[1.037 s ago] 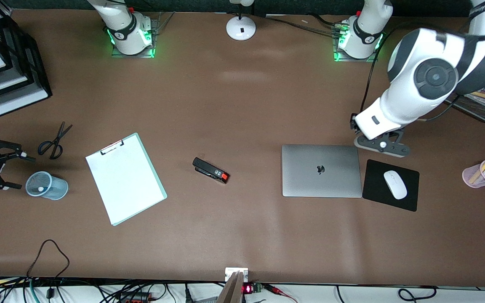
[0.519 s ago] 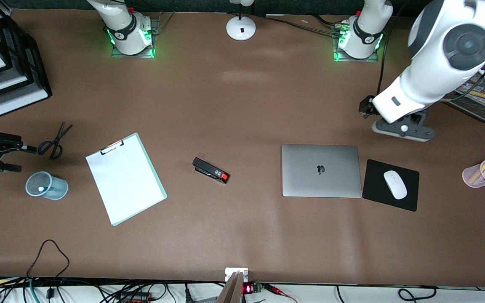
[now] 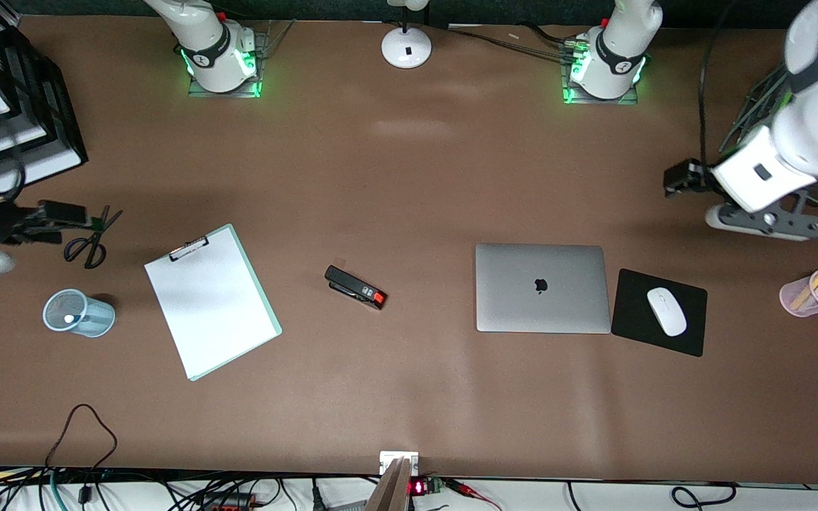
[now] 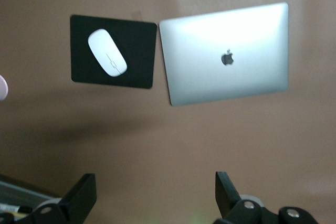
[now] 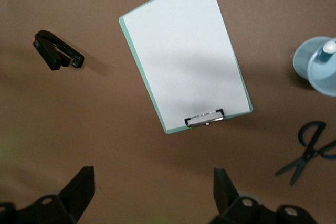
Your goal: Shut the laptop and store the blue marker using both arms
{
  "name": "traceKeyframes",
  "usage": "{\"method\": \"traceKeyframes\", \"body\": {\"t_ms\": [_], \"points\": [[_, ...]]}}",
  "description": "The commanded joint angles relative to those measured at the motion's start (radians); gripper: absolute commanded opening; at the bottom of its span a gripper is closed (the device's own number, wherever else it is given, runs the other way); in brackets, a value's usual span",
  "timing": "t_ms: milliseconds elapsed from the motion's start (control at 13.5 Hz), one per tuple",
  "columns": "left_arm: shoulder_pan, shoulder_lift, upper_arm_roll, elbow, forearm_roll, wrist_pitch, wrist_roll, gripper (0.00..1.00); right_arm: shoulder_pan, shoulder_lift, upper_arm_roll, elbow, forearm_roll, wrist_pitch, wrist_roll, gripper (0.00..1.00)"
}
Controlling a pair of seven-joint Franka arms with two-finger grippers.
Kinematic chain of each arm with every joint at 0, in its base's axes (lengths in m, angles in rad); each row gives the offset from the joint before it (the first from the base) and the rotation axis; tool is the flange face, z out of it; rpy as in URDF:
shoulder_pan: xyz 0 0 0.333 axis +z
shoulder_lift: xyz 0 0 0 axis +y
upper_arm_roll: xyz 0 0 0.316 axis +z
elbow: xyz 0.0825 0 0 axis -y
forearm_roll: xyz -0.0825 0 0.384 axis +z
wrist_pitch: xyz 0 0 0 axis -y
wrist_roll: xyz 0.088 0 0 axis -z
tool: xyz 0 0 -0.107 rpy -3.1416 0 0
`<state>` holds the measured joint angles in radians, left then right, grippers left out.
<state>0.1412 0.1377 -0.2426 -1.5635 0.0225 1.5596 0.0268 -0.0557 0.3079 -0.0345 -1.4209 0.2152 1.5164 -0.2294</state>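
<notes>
Arms pull away, work looks done.
Laptop (image 3: 542, 287) lies shut; blue marker (image 3: 68, 319) sits in cup (image 3: 79, 314) near tabletop's edge. Left end effector (image 4: 152, 192) and right end effector (image 5: 152, 190) rise, both spread, empty.

White rounded shells are seen on both arms (image 3: 799, 152), with dark grey joint caps. Green light is cast at each base (image 3: 604, 67). Black angular fingers (image 4: 79, 200) are carried by the grippers.

On the brown table (image 3: 409, 177), the closed laptop (image 3: 542, 287) is flanked by a mouse pad (image 3: 636, 328) and a stapler (image 3: 356, 287).
</notes>
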Motion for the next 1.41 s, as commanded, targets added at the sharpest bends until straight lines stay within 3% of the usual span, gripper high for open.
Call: {"method": "traceKeyframes", "body": {"t_ms": [0,74,296,593,1333], "points": [[-0.128,-0.02,0.173,0.004,-0.029,0.03,0.027,1.0,0.023,-0.079,-0.005,-0.079,-0.071,0.008,0.097,1.0],[-0.162,-0.033,0.227,-0.006,-0.03,0.043,0.033,1.0,0.039,-0.099,-0.004,-0.095,-0.086,0.01,0.119,1.0],[-0.167,-0.162,0.23,-0.192,-0.03,0.173,0.021,1.0,0.106,-0.22,-0.002,-0.22,-0.138,0.089,0.222,1.0],[-0.169,-0.214,0.23,-0.21,-0.021,0.151,0.03,1.0,0.129,-0.427,0.002,-0.479,-0.158,0.293,0.232,1.0],[-0.207,-0.165,0.24,-0.136,-0.012,0.103,0.032,1.0,0.131,-0.472,0.005,-0.397,-0.16,0.226,0.222,1.0]]}}
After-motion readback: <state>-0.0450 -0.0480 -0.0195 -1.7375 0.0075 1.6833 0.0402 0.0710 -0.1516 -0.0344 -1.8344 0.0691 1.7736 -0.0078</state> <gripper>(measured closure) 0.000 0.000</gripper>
